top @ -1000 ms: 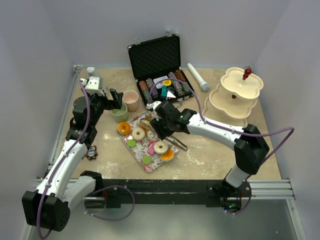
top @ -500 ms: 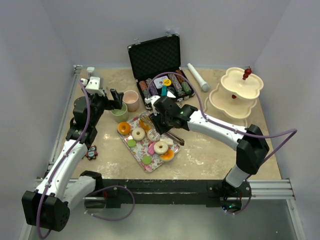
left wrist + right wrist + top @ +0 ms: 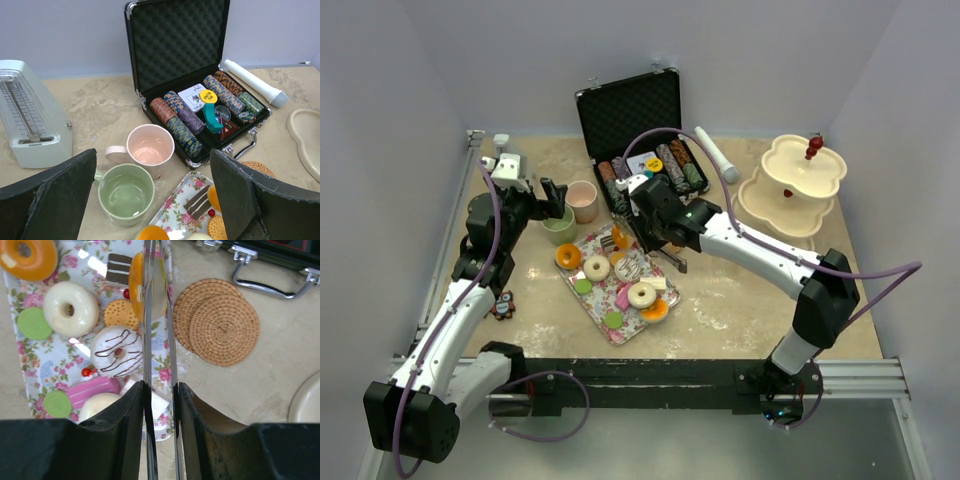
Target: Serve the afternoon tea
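A floral tray point(image 3: 590, 312) holds toy donuts, macarons and cakes. My right gripper point(image 3: 645, 235) is shut on metal tongs point(image 3: 146, 315). In the right wrist view point(image 3: 161, 390) the two blades lie either side of an orange treat point(image 3: 156, 285) at the tray's far end. A chocolate-drizzled donut point(image 3: 117, 351) and a white donut point(image 3: 70, 308) lie just left of the blades. My left gripper point(image 3: 555, 195) is open above the green cup point(image 3: 125, 194), with the pink cup point(image 3: 150, 145) behind it. The cream three-tier stand point(image 3: 792, 185) is at the far right.
An open black case of poker chips point(image 3: 645, 150) stands behind the tray, with a white cylinder point(image 3: 717, 155) beside it. Two woven coasters point(image 3: 220, 322) lie right of the tray. A white metronome point(image 3: 30, 120) is at the far left.
My right gripper has carried the tongs up the tray towards the poker case, and the blades now grip the orange treat. The left arm has not moved.
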Controlling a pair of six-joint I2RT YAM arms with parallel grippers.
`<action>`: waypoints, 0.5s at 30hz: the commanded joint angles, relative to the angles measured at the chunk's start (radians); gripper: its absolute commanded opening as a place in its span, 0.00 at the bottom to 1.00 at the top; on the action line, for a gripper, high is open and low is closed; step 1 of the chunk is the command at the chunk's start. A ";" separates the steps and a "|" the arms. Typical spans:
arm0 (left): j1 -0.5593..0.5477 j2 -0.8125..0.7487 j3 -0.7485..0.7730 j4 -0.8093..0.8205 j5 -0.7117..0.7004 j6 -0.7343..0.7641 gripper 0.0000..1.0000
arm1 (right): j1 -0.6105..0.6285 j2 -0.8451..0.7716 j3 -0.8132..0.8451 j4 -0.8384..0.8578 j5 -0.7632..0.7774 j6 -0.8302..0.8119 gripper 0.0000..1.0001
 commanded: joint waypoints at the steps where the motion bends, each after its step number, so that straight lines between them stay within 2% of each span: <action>1: -0.007 -0.004 0.009 0.031 0.009 -0.002 1.00 | -0.043 -0.070 0.052 -0.017 0.067 0.018 0.31; 8: -0.008 -0.004 0.009 0.034 0.012 -0.002 1.00 | -0.156 -0.114 0.048 -0.049 0.190 0.029 0.30; 15: -0.012 -0.003 0.008 0.034 0.014 -0.002 1.00 | -0.198 -0.100 0.058 -0.098 0.394 0.032 0.30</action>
